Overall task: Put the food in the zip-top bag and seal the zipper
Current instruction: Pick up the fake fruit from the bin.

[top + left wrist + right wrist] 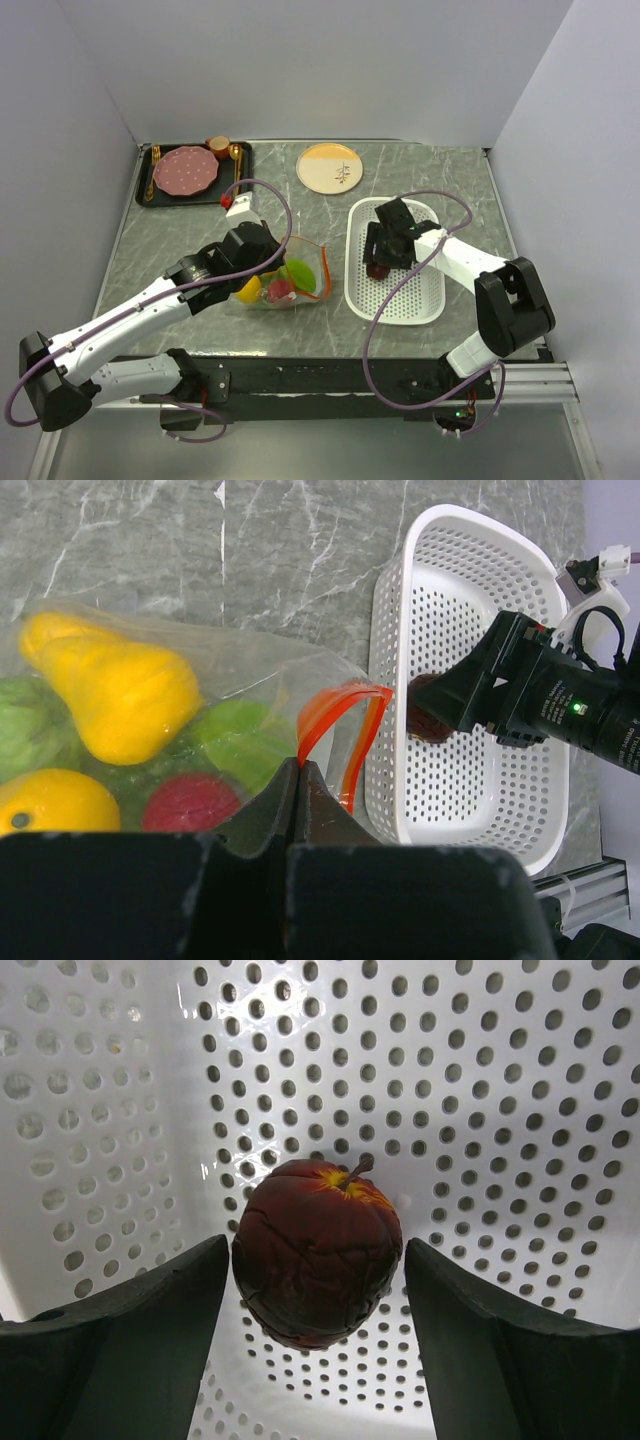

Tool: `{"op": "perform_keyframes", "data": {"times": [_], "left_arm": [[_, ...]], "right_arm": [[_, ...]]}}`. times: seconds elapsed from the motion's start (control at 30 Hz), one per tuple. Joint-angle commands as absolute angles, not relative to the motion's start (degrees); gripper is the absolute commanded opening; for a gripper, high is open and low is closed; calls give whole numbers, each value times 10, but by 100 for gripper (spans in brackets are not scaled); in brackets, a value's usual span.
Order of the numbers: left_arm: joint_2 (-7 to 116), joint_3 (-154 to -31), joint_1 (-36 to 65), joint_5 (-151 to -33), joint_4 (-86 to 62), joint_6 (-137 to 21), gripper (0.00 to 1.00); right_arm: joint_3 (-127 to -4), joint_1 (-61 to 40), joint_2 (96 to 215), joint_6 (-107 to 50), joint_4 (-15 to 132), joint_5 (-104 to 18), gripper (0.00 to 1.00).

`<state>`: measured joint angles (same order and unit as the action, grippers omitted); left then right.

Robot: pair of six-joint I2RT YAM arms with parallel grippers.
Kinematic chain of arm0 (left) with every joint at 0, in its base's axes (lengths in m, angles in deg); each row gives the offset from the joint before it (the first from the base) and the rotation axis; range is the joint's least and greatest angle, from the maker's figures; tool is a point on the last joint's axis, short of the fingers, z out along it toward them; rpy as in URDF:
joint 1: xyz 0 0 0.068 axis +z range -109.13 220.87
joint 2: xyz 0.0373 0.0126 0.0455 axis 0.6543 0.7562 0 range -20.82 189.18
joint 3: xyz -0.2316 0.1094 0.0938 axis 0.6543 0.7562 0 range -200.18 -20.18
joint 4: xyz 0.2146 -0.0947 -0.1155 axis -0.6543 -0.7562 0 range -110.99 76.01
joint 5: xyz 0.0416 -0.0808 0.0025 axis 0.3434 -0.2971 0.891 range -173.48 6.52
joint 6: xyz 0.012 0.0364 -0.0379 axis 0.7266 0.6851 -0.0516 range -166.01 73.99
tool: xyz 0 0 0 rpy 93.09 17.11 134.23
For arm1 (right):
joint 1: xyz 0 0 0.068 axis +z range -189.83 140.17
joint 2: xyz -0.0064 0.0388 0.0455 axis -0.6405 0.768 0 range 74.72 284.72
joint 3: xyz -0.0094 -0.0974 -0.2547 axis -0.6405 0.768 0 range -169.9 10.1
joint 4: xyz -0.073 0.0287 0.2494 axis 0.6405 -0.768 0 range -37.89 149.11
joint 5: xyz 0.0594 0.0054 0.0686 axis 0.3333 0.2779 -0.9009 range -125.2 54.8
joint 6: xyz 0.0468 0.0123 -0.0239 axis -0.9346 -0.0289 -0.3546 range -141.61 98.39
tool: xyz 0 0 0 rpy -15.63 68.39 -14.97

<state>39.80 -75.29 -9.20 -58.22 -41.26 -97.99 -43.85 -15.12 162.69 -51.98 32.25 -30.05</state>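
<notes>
The clear zip-top bag (285, 275) lies at the table's middle, holding yellow pieces (120, 695), a red ball (190, 800) and green pieces (240, 735). Its orange-red zipper (330, 705) curves open toward the basket. My left gripper (298, 763) is shut on the zipper strip at the bag's mouth; it also shows in the top view (262, 262). The dark maroon ball (318, 1255) sits in the white perforated basket (450, 1080). My right gripper (315, 1250) is open, with one finger on each side of the ball and small gaps between.
The basket (420, 300) stands right of the bag. A black tray (150, 185) with a pink scalloped plate (185, 170) and a small cup (218, 147) is at the back left. A cream and orange plate (330, 167) is at the back middle.
</notes>
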Motion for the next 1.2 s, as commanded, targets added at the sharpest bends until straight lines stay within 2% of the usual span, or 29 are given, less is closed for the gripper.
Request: {"op": "perform_keyframes", "data": {"times": [0.0,0.13,0.23,0.3,0.37,0.63,0.87,1.17], "left_arm": [[390,-767,-91,-584,-401,-983,1],[393,-770,-91,-586,-400,-981,1],[397,-774,-90,-590,-399,-978,1],[400,-776,-90,-590,-402,-977,1],[399,-775,-91,-588,-403,-978,1],[397,-771,-90,-589,-400,-980,1],[397,-778,-91,-588,-396,-978,1],[398,-770,-91,-598,-391,-984,1]], "right_arm": [[-431,-156,1621,-518,320,-283,79],[-427,-156,1613,-514,319,-270,79],[-421,-156,1612,-514,325,-278,76],[-415,-156,1614,-515,333,-291,64],[-411,-157,1609,-519,337,-294,57],[-406,-157,1581,-510,357,-326,39],[-408,-163,1544,-523,365,-350,34],[-393,-182,1494,-532,395,-462,33]]}}
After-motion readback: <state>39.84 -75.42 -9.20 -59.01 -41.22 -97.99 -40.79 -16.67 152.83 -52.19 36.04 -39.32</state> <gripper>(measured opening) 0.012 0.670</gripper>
